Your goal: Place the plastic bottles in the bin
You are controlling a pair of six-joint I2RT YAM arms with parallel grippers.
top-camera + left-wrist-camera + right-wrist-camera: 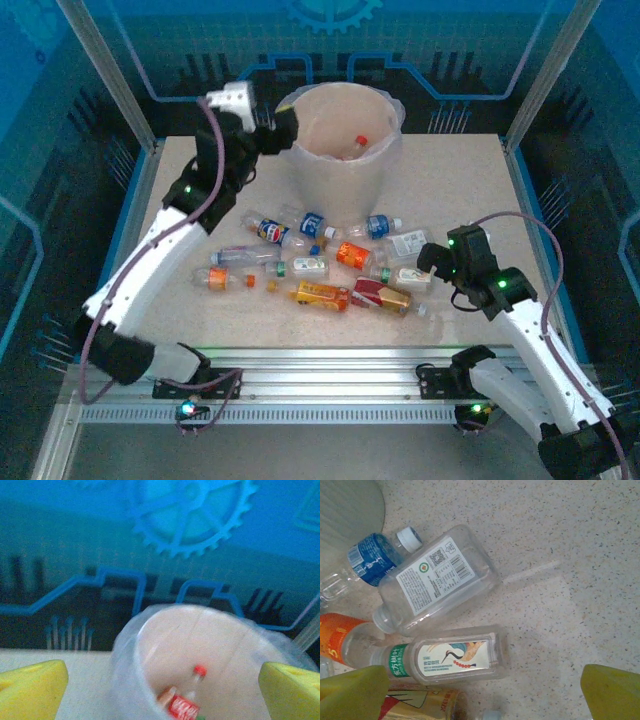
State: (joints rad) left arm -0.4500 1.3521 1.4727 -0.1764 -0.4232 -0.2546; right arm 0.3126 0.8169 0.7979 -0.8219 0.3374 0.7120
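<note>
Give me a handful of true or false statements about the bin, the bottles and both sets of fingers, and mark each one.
1. A bottle with a red cap lies inside the bin. True.
2. The left fingers are shut on a bottle. False: they are open and empty, up at the bin's rim.
3. The bin has tipped onto its side. False: it stands upright on the table.
4. Many bottles lie on the table in front of the bin. True.
5. The right fingers are open above bottles lying on the table. True.
</note>
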